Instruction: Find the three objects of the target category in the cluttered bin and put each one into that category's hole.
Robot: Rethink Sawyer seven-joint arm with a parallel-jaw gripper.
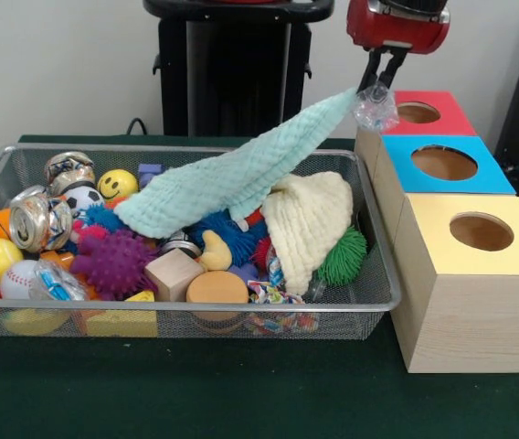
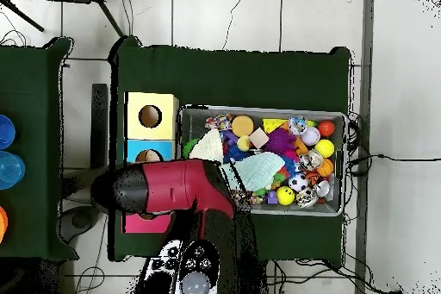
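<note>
The silver wire-mesh bin [image 1: 195, 309] holds a heap of toys, balls, blocks and cans; it also shows in the overhead view [image 2: 340, 118]. My gripper [image 1: 376, 84] is high above the gap between the bin's right end and the red-topped box [image 1: 419, 112]. It is shut on a corner of a mint green cloth [image 1: 241, 178], which stretches down into the bin. A crumpled clear plastic piece [image 1: 376, 108] hangs at the fingertips. The blue-topped box [image 1: 444, 163] and yellow-topped box [image 1: 481, 231] stand in a row beside the bin. In the overhead view my arm [image 2: 172, 187] hides the gripper.
A cream cloth [image 1: 307, 219] lies at the bin's right end beside a green spiky ball [image 1: 344, 256]. A purple spiky ball [image 1: 113, 261], a wooden cube [image 1: 174, 273], a crushed can [image 1: 38, 218] and a smiley ball [image 1: 117, 184] lie in the bin.
</note>
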